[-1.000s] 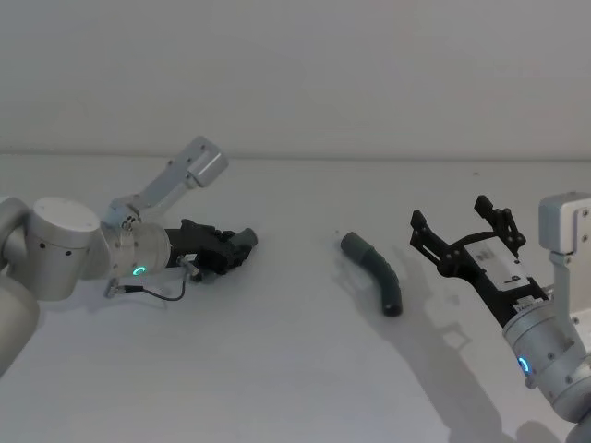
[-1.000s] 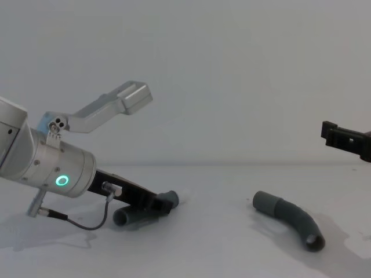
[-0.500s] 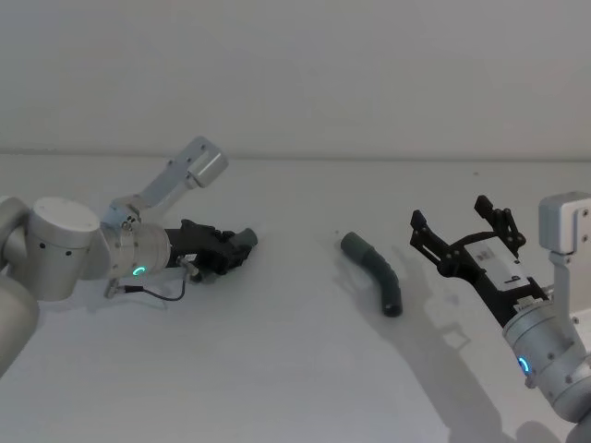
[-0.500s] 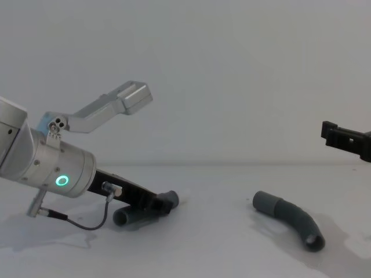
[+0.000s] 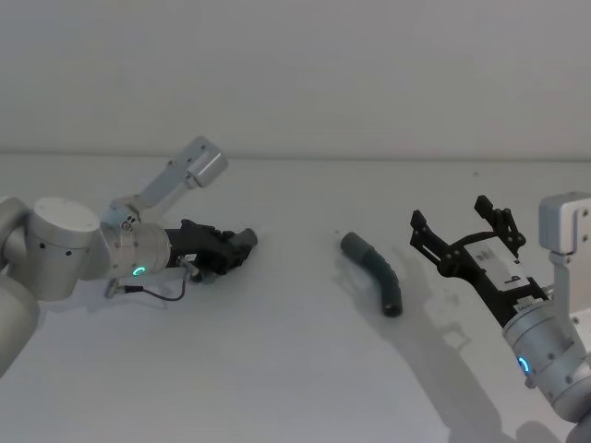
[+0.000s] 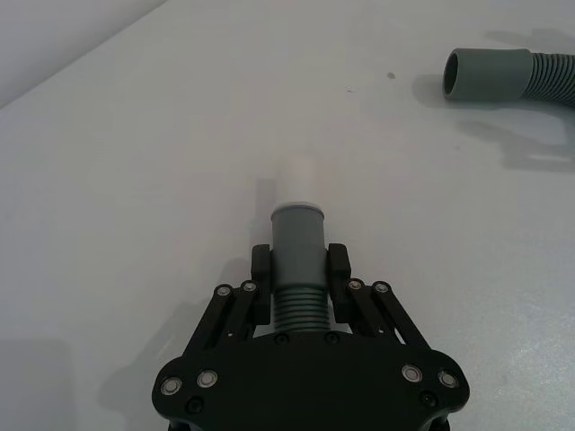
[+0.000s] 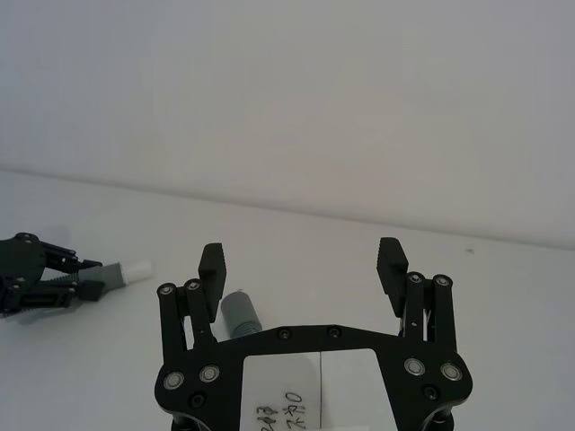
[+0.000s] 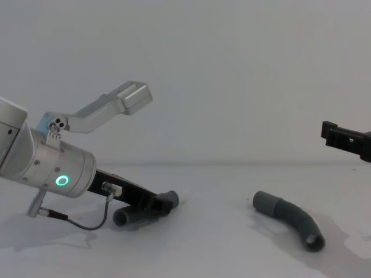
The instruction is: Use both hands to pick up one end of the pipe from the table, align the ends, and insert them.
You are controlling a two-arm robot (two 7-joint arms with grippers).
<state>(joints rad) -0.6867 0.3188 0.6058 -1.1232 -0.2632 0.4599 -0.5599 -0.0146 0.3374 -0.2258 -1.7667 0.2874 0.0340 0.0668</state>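
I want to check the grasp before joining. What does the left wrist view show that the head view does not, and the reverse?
Left wrist view: the whitish tip on the held piece, fingers pressing its ribbed part. Head view: the right claw, open, right of the free piece. Both: the left claw shut on the held piece, the free piece lying on the table.

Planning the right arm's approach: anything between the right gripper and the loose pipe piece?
Nothing. In the head view, just bare table lies between the open right gripper and the loose pipe piece.
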